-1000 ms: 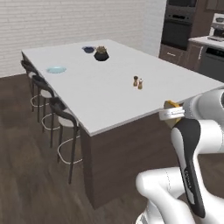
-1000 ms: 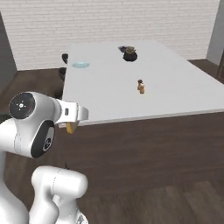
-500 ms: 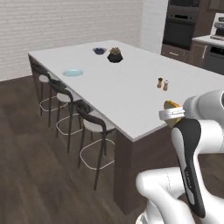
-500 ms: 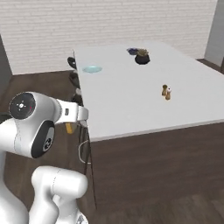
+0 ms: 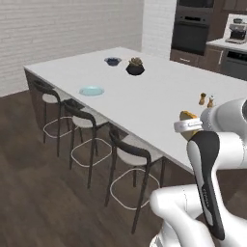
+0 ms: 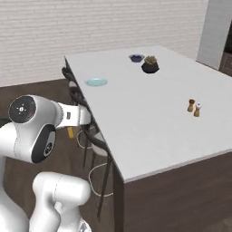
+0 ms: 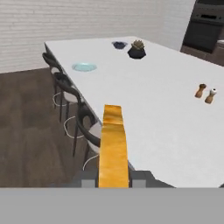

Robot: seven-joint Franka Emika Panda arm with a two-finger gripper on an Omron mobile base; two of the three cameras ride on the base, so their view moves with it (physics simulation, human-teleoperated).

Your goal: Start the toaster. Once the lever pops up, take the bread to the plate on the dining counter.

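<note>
The arm is folded close above the base with the gripper [image 7: 113, 181] held level, its fingers clamped on either side of the bread [image 7: 113, 146], which stands on edge between them and points out toward the dining counter [image 7: 144, 100]. In the left base view the bread [image 5: 187, 116] shows as a golden tip just past the wrist, over the counter's near edge. The plate [image 5: 91, 90] lies flat on the dining counter [image 5: 144, 96] near the edge that faces the stools [image 5: 126, 153], well apart from the gripper and further along that same edge. Beyond the plate, toward the counter's far end, sit a small dark bowl [image 5: 113, 61] and a black pot with a plant [image 5: 135, 66], close to each other. A pair of small shakers [image 5: 206, 100] stands on the counter across from the stool side, nearer the robot than the plate is. The broad white top between plate and shakers is bare. Three dark stools line the counter's edge over a dark wood floor [image 5: 38, 183]. A white brick wall [image 5: 58, 34] runs behind the counter, with dark built-in ovens [image 5: 193, 31] past its far corner.
</note>
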